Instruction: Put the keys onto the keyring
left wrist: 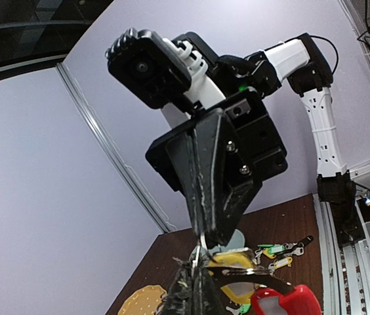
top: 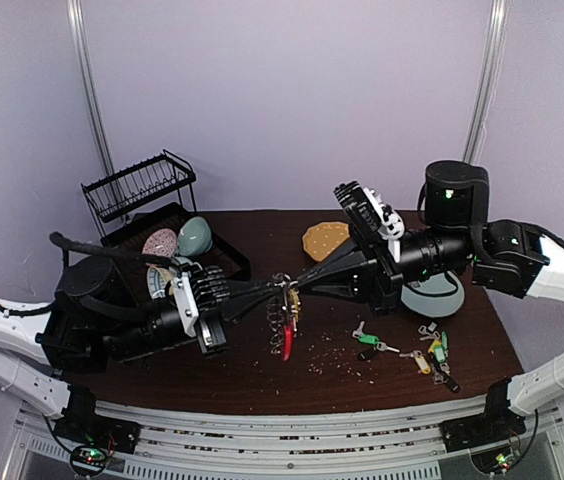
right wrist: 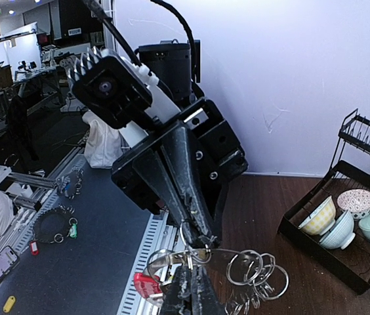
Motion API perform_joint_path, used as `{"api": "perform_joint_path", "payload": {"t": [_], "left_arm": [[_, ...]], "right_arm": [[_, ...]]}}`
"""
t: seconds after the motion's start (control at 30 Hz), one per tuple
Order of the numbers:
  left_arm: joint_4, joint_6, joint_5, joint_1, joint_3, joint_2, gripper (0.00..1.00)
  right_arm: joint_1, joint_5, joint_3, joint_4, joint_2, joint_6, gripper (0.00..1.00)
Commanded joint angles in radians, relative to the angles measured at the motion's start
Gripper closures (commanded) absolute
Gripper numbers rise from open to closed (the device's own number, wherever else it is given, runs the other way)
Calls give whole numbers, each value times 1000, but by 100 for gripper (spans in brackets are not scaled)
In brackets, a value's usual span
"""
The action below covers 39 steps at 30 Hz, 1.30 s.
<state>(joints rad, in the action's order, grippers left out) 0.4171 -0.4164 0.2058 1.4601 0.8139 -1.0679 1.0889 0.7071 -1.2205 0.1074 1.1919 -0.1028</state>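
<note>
The keyring hangs above the table's middle between both grippers; a red key tag dangles below, with silver loops point(right wrist: 260, 269) fanned out along a dark band point(left wrist: 296, 287). My left gripper point(top: 280, 288) is shut on a silver loop at the ring's top, seen in the left wrist view point(left wrist: 198, 279). My right gripper point(top: 298, 285) meets it tip to tip and is shut on the ring beside it, seen in the right wrist view point(right wrist: 190, 279). A yellow tag point(left wrist: 232, 261) hangs at the tips. The other keys point(top: 417, 350) lie loose on the table at the right.
A round yellow dotted plate point(top: 324, 240) lies at the back centre. A black dish rack point(top: 152, 215) with bowls stands at the back left. A pale blue bowl point(top: 432, 297) sits under the right arm. Small crumbs are scattered near the keys.
</note>
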Motion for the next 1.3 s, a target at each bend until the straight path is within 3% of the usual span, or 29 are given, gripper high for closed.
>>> {"api": "perform_joint_path", "payload": {"t": [0.0, 0.5, 1.27], "left_arm": [[47, 3, 2, -6, 34, 1, 100], [31, 4, -1, -6, 33, 5, 100], [39, -5, -40, -6, 24, 14, 100]], "right_arm": [[6, -38, -12, 26, 6, -21, 100], [6, 11, -9, -24, -16, -1, 100], [6, -46, -7, -14, -14, -6, 100]]}}
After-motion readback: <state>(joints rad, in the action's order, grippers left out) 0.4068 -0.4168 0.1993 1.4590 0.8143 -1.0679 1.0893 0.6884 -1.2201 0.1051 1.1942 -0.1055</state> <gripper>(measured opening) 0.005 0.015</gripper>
